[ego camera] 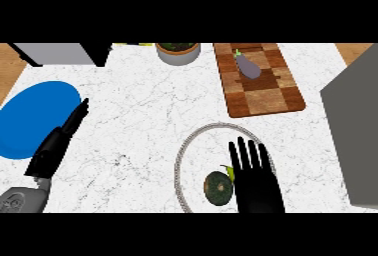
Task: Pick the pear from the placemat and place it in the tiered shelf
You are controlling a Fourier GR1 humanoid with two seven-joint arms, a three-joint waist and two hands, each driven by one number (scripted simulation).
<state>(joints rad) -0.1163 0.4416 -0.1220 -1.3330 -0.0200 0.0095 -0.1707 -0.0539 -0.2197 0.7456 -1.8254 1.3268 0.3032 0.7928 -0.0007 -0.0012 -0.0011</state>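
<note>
robot hand [59,142] x2 | pear [218,188] x1 | placemat [193,145] x1 | eggplant [249,66] x1 | cutting board [277,97] x1 | blue plate [33,117] x1 | pot [178,53] x1

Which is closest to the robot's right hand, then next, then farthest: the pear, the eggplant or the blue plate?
From the right hand, head view:
1. Pear, just left of the hand, on the round placemat.
2. Eggplant, far ahead on the wooden board.
3. Blue plate, at the counter's left edge.

- The right robot hand [256,176] lay flat, fingers straight, over a white placemat with a grey rim [193,135].
- A dark green pear [218,188] sat just left of it, on the placemat.
- The left robot hand [60,140] rested open beside a blue plate [33,117].
- An eggplant [249,66] lay on a checkered cutting board [269,97] on the marble worktop [140,110].
- A grey shelf [358,130] stood at the right.
</note>
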